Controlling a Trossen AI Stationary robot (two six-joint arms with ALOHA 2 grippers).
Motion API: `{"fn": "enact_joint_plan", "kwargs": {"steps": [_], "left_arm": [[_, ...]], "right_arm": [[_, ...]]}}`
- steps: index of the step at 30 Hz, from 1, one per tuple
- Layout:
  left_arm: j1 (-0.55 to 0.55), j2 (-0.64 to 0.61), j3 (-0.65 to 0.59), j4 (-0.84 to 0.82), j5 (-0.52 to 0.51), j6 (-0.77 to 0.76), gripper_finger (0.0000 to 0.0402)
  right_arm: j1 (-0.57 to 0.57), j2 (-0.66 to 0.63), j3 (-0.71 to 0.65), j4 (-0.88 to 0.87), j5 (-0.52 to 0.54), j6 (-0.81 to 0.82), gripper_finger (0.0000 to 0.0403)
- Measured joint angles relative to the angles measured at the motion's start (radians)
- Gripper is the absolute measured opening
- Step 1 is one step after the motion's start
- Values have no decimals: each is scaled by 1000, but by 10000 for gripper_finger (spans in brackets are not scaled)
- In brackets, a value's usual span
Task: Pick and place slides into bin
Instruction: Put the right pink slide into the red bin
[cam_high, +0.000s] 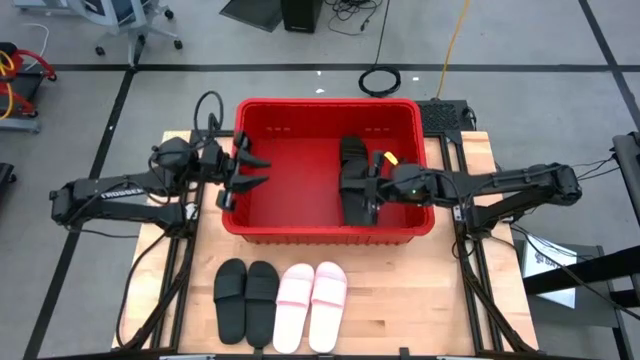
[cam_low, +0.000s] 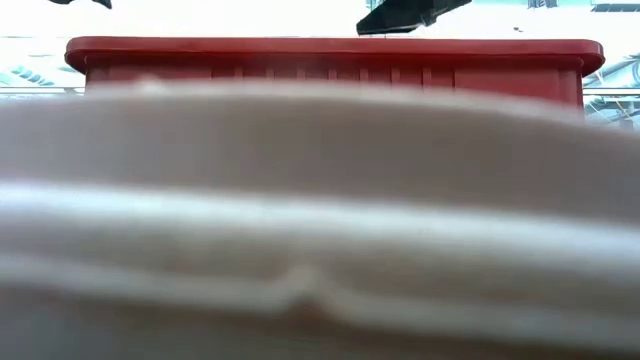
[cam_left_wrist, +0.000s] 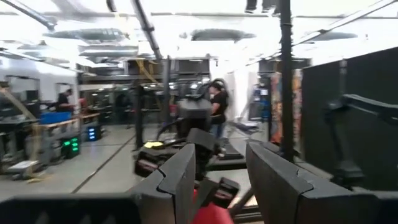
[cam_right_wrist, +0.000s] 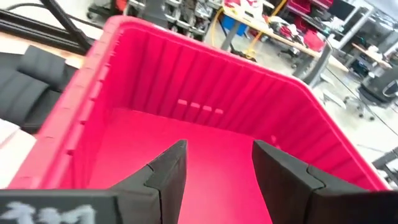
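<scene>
The red bin (cam_high: 300, 190) stands at the middle of the table. One black slide lies on its floor at the right, partly hidden under my right gripper (cam_high: 364, 190). That gripper hangs open over the bin's inside (cam_right_wrist: 186, 137) with nothing between its fingers (cam_right_wrist: 217, 168). My left gripper (cam_high: 262, 171) is open and empty (cam_left_wrist: 221, 174) above the bin's left rim, tipped slightly upward. Near the front edge two black slides (cam_high: 245, 298) and two pink slides (cam_high: 311, 292) lie flat on their soles, side by side.
A pink slide (cam_low: 320, 220) fills most of the low view, with the bin's rim (cam_low: 330, 48) behind it. Bare wood (cam_high: 420, 300) lies right of the slides on the table. A person (cam_left_wrist: 217, 102) stands in the room far beyond the table.
</scene>
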Motion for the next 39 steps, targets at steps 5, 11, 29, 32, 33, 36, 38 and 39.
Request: {"fn": "enact_joint_plan", "kwargs": {"steps": [5, 11, 29, 32, 33, 36, 38, 39], "left_arm": [[-105, 0, 0, -2, 0, 58, 147], [-231, 0, 0, -4, -16, 141, 147], [-614, 7, 0, -133, -444, 304, 147], [-676, 23, 0, -123, -493, 337, 147], [-694, 32, 0, -115, -506, 351, 147], [-747, 68, 0, -90, -562, 393, 147], [-776, 97, 0, -61, -600, 416, 147], [-788, 113, 0, -44, -614, 423, 147]], "right_arm": [[54, -7, 0, 20, 1, 0, 171], [124, -8, 0, 50, 1, 0, 171], [343, -8, 0, 153, 2, 17, 167], [373, -8, 0, 166, 2, 32, 166], [384, -8, 0, 166, 2, 32, 167], [409, -8, 0, 169, 2, 33, 166], [425, -8, 0, 179, 2, 34, 167], [433, -8, 0, 184, 2, 37, 167]]}}
